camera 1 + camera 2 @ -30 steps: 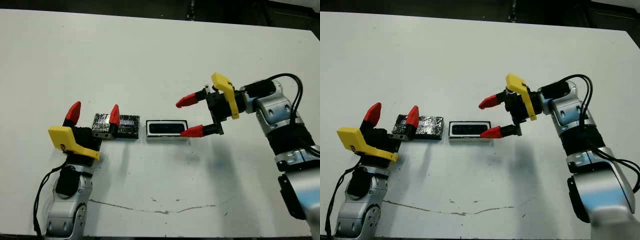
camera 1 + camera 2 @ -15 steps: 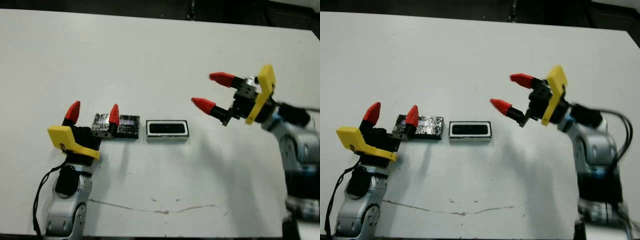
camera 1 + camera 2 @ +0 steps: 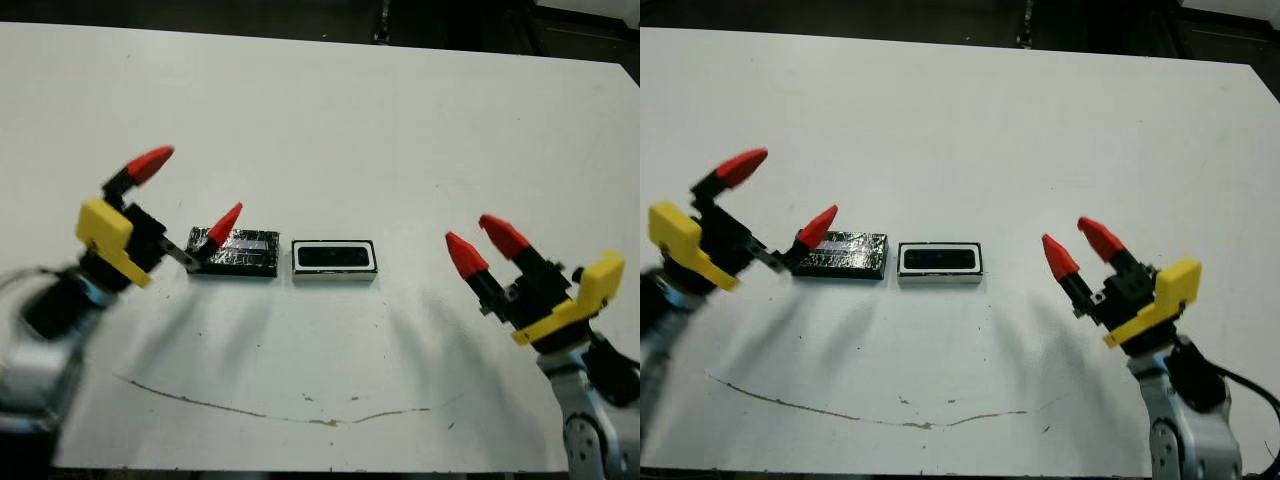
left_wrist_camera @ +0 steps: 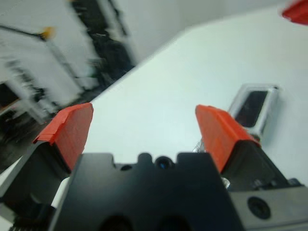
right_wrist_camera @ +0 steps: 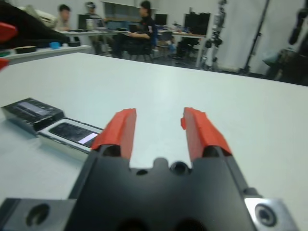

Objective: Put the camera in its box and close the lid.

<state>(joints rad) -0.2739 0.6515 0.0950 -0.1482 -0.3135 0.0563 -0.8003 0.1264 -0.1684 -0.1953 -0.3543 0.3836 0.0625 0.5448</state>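
- Head views: a small shallow rectangular box [image 3: 335, 257] with white walls and a thin dark rim sits near the middle of the white table [image 3: 320, 110]. The small flat black camera [image 3: 336, 257] lies inside it, filling the tray.
- Just beside the box, on the robot's left, lies the black glossy wrinkled-foil lid [image 3: 236, 253] with a pale strip on top. It rests flat on the table, close to the box, with a thin gap showing between them. The box is uncovered.
- The left gripper [image 3: 187, 193] is raised above the table on the lid's outer side, its two red-tipped fingers spread wide and holding nothing. The lower fingertip [image 3: 226, 222] appears over the lid's near corner; it does not touch it.
- The right gripper [image 3: 480, 244] hangs well apart from the box, over bare table on the robot's right. Its fingers stand a little apart and are empty.
- A thin dark scratch [image 3: 270, 412] runs along the table's near part.
- Left wrist view: two red fingertips [image 4: 221, 134] stand far apart. Beyond them the box [image 4: 255, 107] with the dark camera inside shows on the table.
- Right wrist view: the two red fingers [image 5: 118, 131] stand a short way apart with nothing between. Past them lie the box holding the camera [image 5: 73, 133] and, beyond it, the lid [image 5: 32, 109]. People [image 5: 142, 29] sit at desks beyond the table.
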